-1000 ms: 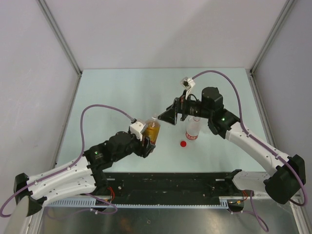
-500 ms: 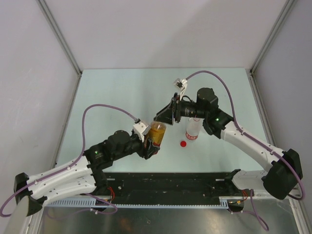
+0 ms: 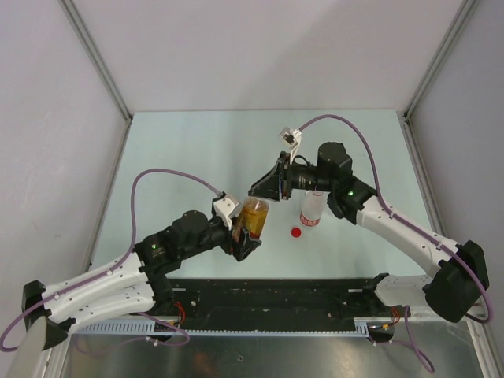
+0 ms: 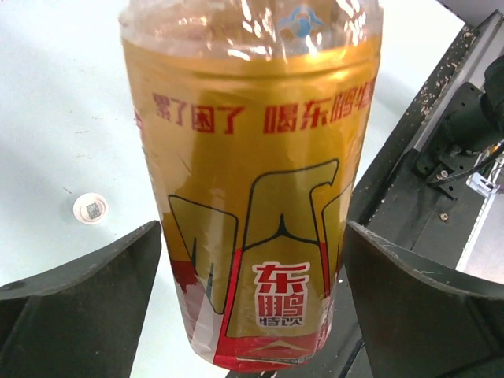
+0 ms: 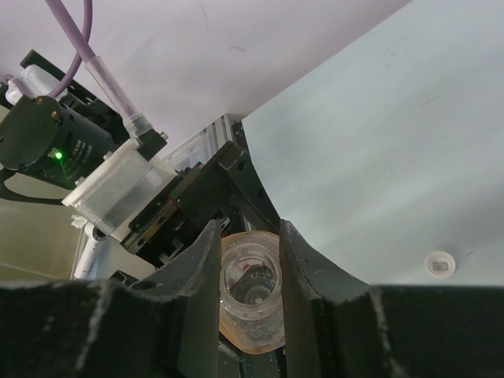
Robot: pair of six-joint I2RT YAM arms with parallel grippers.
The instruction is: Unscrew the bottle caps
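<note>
Done: red cap (image 3: 296,232) and white cap (image 4: 90,208) lie loose near amber bottle (image 3: 253,214), whose mouth looks bare | left gripper (image 4: 252,236): jaws apart, flanking amber bottle without touching | right gripper (image 5: 250,260): clamped on amber bottle's neck | remaining: cannot tell.

The pale mint-green flat tabletop (image 3: 181,150) is bearing three loose things. A small clear plastic bottle with a red-and-white label (image 3: 312,211) is standing upright right of centre. A bright red round plastic cap (image 3: 296,232) is lying just beside its base, on the near side. A small white round plastic cap (image 4: 90,208) is lying alone on bare surface.
</note>
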